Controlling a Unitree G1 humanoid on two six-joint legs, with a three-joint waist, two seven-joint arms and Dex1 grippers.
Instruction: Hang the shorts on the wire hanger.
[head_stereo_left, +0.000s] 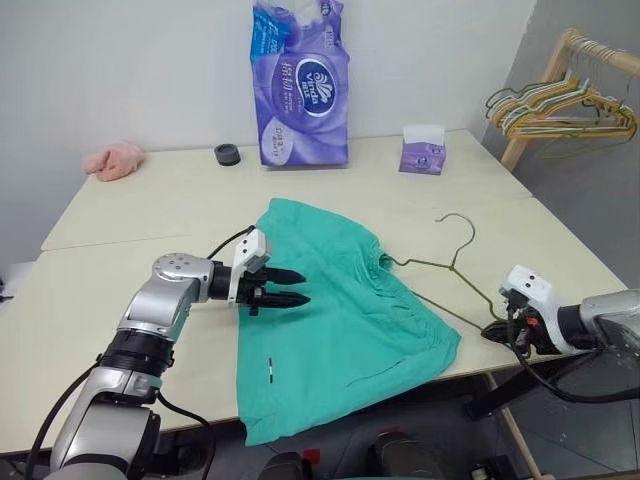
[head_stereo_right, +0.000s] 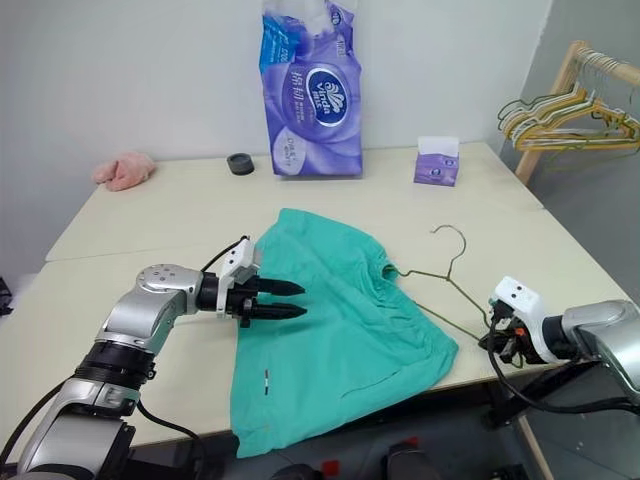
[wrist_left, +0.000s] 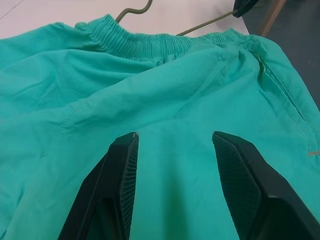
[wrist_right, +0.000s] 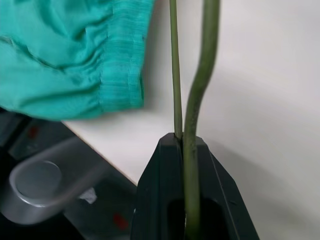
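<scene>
- Shorts (head_stereo_left: 340, 310) lie flat on the table (head_stereo_left: 150, 220), soft and limp; best pinched at the waistband.
- Left gripper (head_stereo_left: 285, 287) hovers open above them.
- Right gripper (head_stereo_right: 497, 338) is clamped on the wire hanger (head_stereo_left: 452, 270).

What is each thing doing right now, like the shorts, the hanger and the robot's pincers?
shorts: spread flat on the table, one edge hanging over the front, not yet on the hanger.
wire hanger: lying on the table, partly under the waistband, one corner pinched.
left pincer: open, over the shorts.
right pincer: shut on the wire hanger.
tissue pack: standing upright.
pink cloth: bunched up.
</scene>
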